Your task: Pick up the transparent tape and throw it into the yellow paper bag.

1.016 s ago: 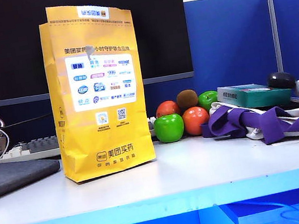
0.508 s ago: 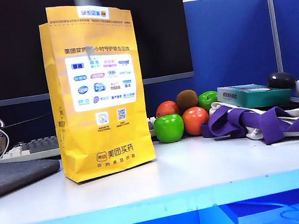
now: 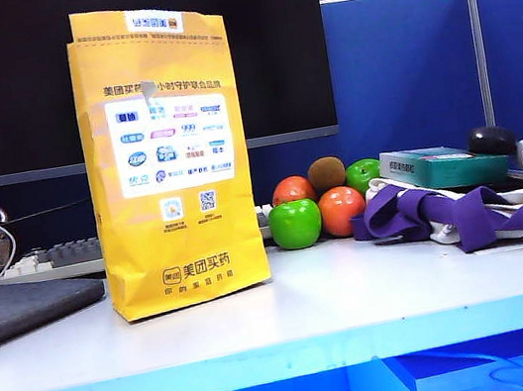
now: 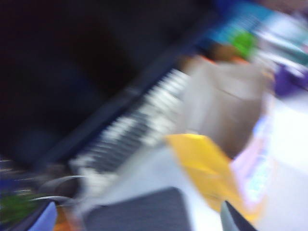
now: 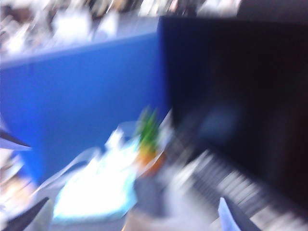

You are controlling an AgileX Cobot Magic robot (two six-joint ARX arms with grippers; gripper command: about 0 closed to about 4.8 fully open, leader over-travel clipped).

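Observation:
The yellow paper bag [image 3: 167,161] stands upright on the white table, left of the middle, with its printed label facing the exterior camera. The left wrist view is blurred; it looks down on the yellow paper bag [image 4: 204,166] and its open mouth. My left gripper [image 4: 139,222] is open above and beside the bag, with nothing between its fingertips [image 4: 235,219]. My right gripper [image 5: 130,220] is also open and empty in a blurred view, facing the monitor and keyboard. The transparent tape is out of view. Neither gripper shows in the exterior view.
Red and green apples [image 3: 296,223] and other fruit sit right of the bag. A purple-and-white strap [image 3: 455,213] and a green box [image 3: 442,165] lie further right. A dark pad [image 3: 19,306] lies at the left, a keyboard [image 3: 51,259] and a black monitor [image 3: 276,42] behind.
The blue gripper part that hung over the bag's top has gone out of the exterior view. The bag has shifted and leaned slightly to the left.

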